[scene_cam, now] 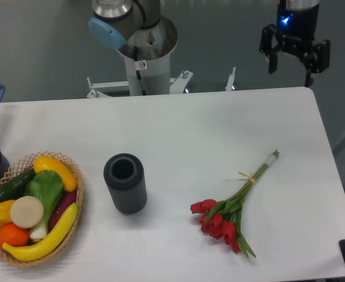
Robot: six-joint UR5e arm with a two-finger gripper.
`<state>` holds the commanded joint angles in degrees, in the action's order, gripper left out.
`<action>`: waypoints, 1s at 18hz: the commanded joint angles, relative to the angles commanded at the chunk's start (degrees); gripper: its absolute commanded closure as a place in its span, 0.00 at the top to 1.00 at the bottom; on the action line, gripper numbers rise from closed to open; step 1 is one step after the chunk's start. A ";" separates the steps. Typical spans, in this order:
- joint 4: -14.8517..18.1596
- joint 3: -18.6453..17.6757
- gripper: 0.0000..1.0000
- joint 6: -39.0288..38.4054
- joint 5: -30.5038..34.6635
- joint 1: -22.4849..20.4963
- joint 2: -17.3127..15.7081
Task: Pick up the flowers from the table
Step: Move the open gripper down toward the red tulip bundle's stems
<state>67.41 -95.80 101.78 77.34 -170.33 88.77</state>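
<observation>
table: smooth matt white | basket: woven wicker | cylinder: dark ribbed matt

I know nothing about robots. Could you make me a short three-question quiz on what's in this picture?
1. True or false: the tool is holding the flowers.
2. What stands between the wicker basket and the flowers? A) dark ribbed cylinder B) a cup C) a book
3. Fill in: the tulip blooms are ____ in colour.

Key: 1 false, they lie on the table; 2 A; 3 red.

One fixed camera looks steeply down on the table from its front.
</observation>
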 joint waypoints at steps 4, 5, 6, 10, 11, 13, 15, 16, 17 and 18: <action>-0.17 -0.09 1.00 0.00 -1.14 0.26 0.17; -0.52 -0.17 1.00 -0.70 -1.40 0.26 0.26; -0.79 -0.61 1.00 -2.01 -1.41 0.26 0.26; -5.70 -2.89 1.00 -11.38 -1.76 0.61 0.18; -6.93 -3.68 1.00 -16.39 -1.67 0.62 0.18; -9.13 -3.87 1.00 -22.56 -1.58 2.79 0.61; -9.40 -3.87 1.00 -23.37 -1.67 3.60 1.49; -9.40 -4.04 1.00 -25.29 -1.84 3.78 2.19; -9.49 -4.04 1.00 -26.79 -2.28 4.21 2.46; -9.49 -4.04 1.00 -26.98 -2.37 5.18 2.90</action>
<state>57.92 -99.84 74.80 74.97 -165.16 91.67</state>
